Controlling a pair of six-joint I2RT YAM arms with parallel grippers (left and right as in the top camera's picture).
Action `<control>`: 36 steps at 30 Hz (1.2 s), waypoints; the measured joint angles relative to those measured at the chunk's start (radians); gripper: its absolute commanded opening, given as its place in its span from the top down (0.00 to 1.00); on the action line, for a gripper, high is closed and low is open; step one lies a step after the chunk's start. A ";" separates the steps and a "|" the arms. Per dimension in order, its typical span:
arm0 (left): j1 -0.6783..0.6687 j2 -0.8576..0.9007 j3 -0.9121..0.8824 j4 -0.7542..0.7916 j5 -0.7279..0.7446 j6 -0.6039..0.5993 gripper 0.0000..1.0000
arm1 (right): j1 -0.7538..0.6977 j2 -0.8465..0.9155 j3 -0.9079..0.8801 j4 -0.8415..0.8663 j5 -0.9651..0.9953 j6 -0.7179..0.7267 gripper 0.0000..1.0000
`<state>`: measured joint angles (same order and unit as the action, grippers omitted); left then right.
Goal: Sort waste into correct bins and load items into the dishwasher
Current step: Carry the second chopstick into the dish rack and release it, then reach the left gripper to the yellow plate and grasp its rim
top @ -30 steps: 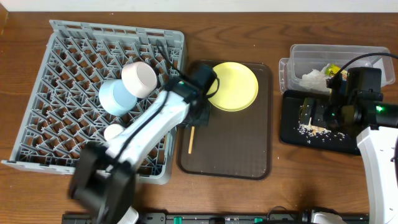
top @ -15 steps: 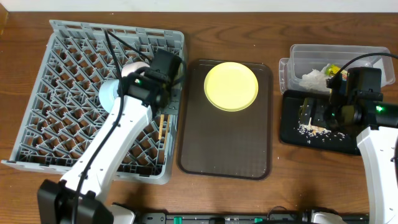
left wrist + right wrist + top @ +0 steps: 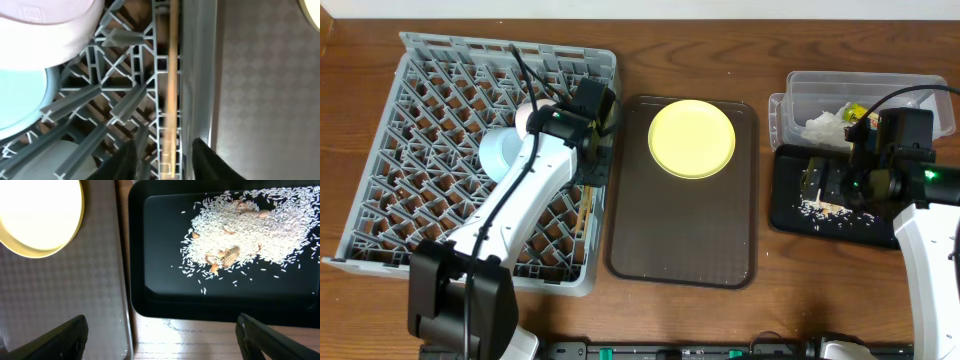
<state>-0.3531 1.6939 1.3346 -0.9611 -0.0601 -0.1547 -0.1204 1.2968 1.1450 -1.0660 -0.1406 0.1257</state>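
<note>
1. The left fingers (image 3: 207,161) stood parted, wider than the chopsticks (image 3: 172,90). These lay between and ahead of them in the edge channel of the dish rack (image 3: 440,90), against the wall facing the brown serving tray (image 3: 680,235).
2. Judged step: releasing the chopsticks into the rack. Neither finger appeared to touch the wood.
3. To finish cleanly, lift straight up with the fingers kept apart, so that neither one drags the sticks off the channel.
4. The blue bowl (image 3: 20,100) and white bowl (image 3: 45,30) sat off to one side of the fingers, deeper in the rack. Retreat away from them and from the pegs.
5. The right fingers (image 3: 55,337) were spread wide and empty above the black tray (image 3: 165,255), with the food scraps (image 3: 250,230) ahead of them.
6. The yellow plate (image 3: 691,138) lay unloaded on the serving tray.
</note>
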 measured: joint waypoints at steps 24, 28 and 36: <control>-0.196 -0.030 0.020 0.469 0.211 0.127 0.29 | 0.000 0.000 0.000 0.002 0.000 0.000 0.07; -0.247 0.092 0.020 0.554 0.215 0.138 0.29 | 0.000 0.000 0.000 0.001 0.000 0.000 0.07; -0.299 0.294 0.020 0.628 0.215 0.155 0.28 | 0.000 0.000 0.000 0.001 0.000 0.000 0.07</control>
<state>-0.6525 1.9877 1.3544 -0.3332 0.1551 0.0006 -0.1204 1.2968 1.1450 -1.0653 -0.1406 0.1257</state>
